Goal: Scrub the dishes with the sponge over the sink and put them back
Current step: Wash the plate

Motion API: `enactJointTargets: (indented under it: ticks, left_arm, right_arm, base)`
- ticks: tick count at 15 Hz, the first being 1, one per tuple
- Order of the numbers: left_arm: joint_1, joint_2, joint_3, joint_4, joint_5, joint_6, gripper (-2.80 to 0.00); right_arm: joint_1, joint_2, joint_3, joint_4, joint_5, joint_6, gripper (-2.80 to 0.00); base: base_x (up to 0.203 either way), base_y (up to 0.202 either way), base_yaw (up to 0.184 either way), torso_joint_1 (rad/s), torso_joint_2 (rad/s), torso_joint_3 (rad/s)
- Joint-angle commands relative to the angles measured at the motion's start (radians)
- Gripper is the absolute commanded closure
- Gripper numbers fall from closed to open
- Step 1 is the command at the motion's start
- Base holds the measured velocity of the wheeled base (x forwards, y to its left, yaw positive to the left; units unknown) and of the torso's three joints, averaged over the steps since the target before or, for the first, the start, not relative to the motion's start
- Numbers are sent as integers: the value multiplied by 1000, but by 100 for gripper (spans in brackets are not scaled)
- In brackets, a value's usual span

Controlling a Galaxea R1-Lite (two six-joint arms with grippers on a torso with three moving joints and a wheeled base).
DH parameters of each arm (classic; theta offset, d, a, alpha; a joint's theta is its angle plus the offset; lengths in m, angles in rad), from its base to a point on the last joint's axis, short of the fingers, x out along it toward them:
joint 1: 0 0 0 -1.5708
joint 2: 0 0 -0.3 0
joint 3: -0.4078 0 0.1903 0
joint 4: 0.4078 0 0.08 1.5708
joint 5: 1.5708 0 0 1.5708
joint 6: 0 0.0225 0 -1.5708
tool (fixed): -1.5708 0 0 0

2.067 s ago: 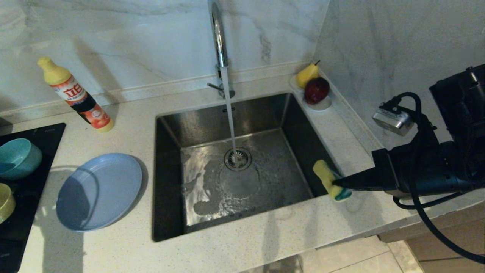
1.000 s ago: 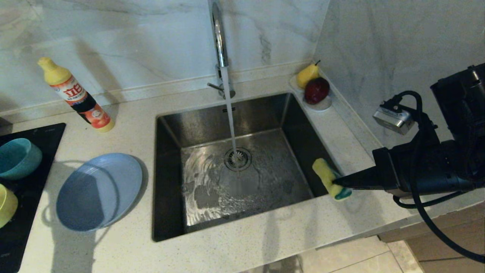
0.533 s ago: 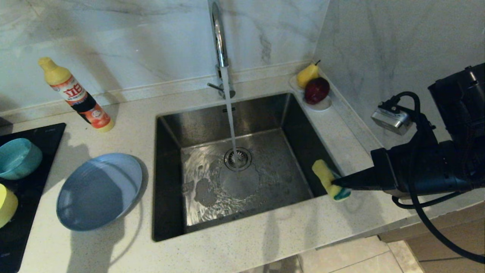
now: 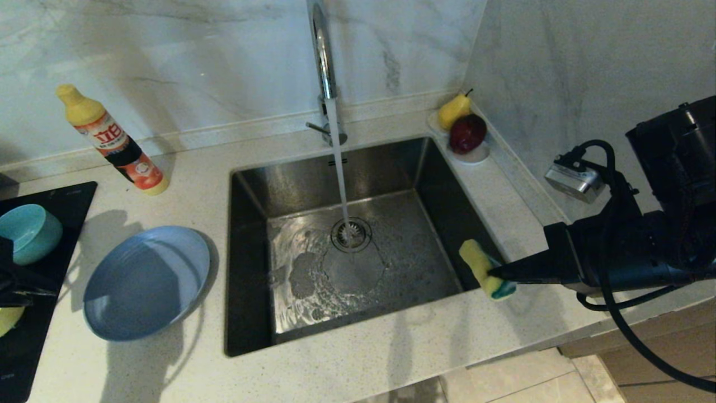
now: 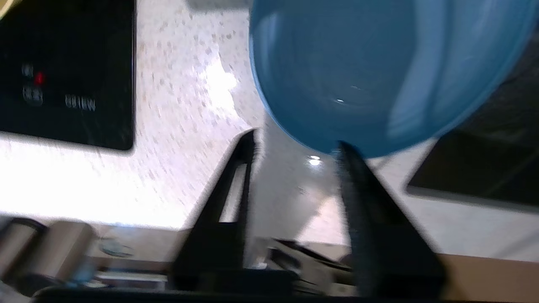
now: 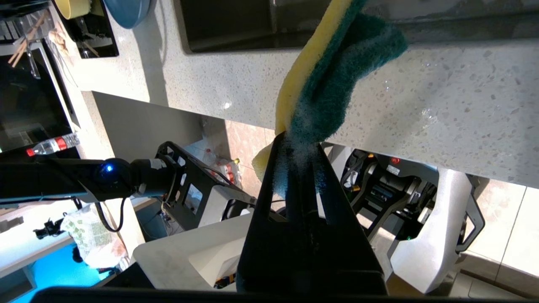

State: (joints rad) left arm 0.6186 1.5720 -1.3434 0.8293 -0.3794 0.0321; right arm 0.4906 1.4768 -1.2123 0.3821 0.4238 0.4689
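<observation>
The right arm (image 4: 632, 254) is a bulky matt black housing tapering to long, thin black fingers (image 4: 517, 271). A silver box-shaped camera (image 4: 574, 180) sits atop its wrist, with thick black cables (image 4: 632, 330) looping around it. The left gripper's fingers (image 5: 236, 185) are flat black wedges, one with a slotted opening
</observation>
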Motion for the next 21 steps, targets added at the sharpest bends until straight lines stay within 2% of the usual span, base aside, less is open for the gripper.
enactJointTargets:
  ticks: [1, 5, 9, 17, 20, 21]
  left_arm:
    - [-7, 28, 65, -52, 1, 14, -280]
    - [-6, 58, 167, -161, 9, 14, -280]
    - [-17, 72, 249, -247, 60, 19, -280]
    - [-32, 86, 323, -332, 26, 8, -280]
    - [-52, 87, 419, -455, 24, 3, -280]
    - [-59, 88, 441, -516, 24, -19, -280]
  right_arm:
    - [0, 0, 4, 1, 3, 3, 0]
    - [0, -1, 5, 3, 3, 4, 0]
    - [-6, -6, 19, 1, 3, 2, 0]
    - [-7, -6, 22, 3, 4, 2, 0]
    - [-7, -6, 34, 1, 4, 0, 0]
    - [-7, -4, 34, 1, 4, 0, 0]
  base:
    - [0, 0, 0, 0, 0, 0]
    - [0, 0, 0, 0, 0, 0]
    - [0, 0, 0, 0, 0, 0]
    - [0, 0, 0, 0, 0, 0]
    - [0, 0, 0, 0, 0, 0]
    - [0, 0, 0, 0, 0, 0]
